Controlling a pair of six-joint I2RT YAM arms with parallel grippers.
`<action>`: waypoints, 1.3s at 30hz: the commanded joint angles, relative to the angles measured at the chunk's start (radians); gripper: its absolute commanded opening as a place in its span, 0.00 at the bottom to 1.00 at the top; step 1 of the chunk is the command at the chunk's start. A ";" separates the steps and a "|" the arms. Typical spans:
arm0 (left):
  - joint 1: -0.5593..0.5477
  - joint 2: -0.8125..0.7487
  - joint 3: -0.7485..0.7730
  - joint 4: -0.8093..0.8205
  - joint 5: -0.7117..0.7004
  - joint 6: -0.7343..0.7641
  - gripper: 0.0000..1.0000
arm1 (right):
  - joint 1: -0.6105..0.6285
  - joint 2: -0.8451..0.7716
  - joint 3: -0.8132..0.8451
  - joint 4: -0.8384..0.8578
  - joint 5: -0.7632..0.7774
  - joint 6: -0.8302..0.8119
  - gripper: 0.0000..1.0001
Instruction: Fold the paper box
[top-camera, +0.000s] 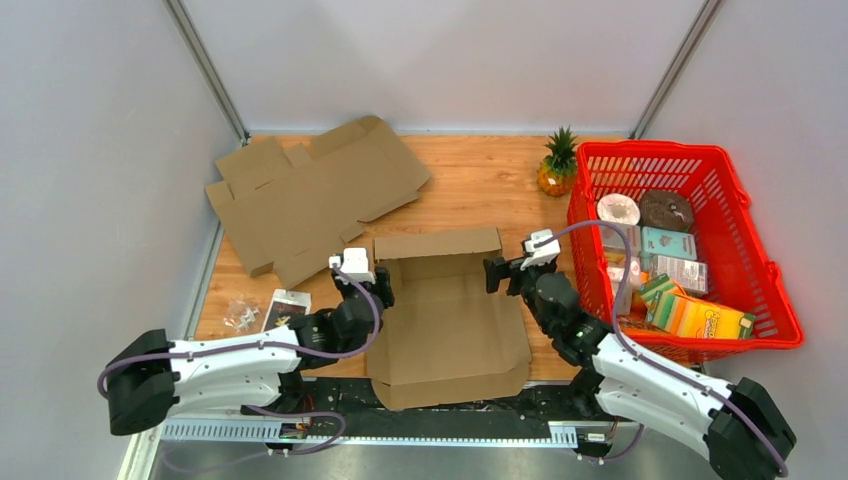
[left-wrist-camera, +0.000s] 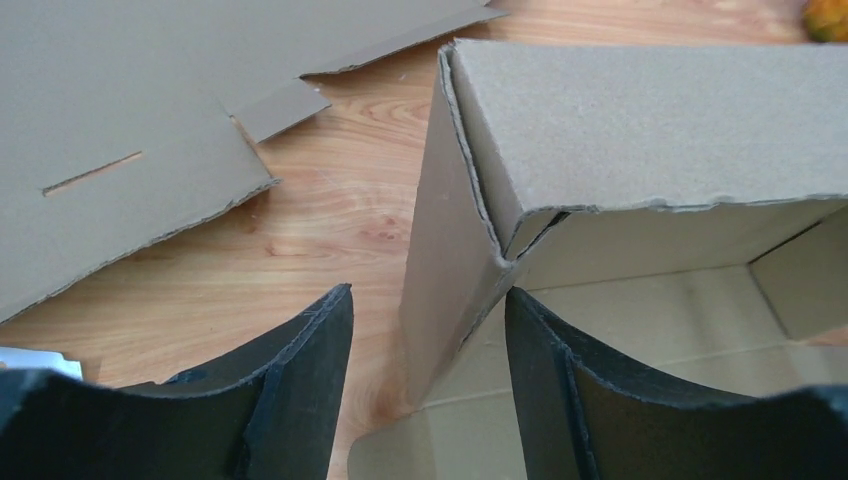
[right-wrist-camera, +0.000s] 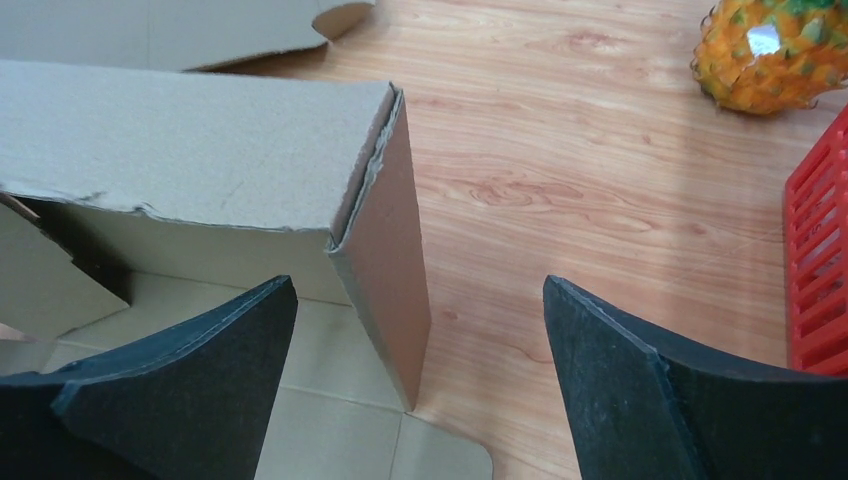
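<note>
While left pincer (left-wrist-camera: 428, 295), right pincer (right-wrist-camera: 418, 285) gape: one box (top-camera: 450, 320), one flat blank (top-camera: 310, 195).

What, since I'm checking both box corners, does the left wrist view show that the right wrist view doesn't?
Only the left wrist view: the outside of the box's left side wall, standing inside the open left gripper, and the slot cut in the flat cardboard sheet.
Only the right wrist view: the red basket and the outside of the box's right side wall, standing inside the open right gripper.
Both: the box's raised back wall, the wooden table, part of the flat sheet, and the pineapple, a mere sliver in the left one.
</note>
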 joint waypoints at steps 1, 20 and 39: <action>0.001 -0.094 0.000 -0.070 0.024 -0.098 0.62 | -0.002 0.072 -0.001 0.069 -0.005 0.037 0.95; 0.002 0.256 0.142 -0.017 -0.137 -0.119 0.46 | -0.002 0.323 0.076 0.290 -0.058 0.046 0.56; -0.116 0.907 0.834 -1.923 -0.663 -1.778 0.02 | -0.002 0.323 0.090 0.304 -0.133 0.095 0.54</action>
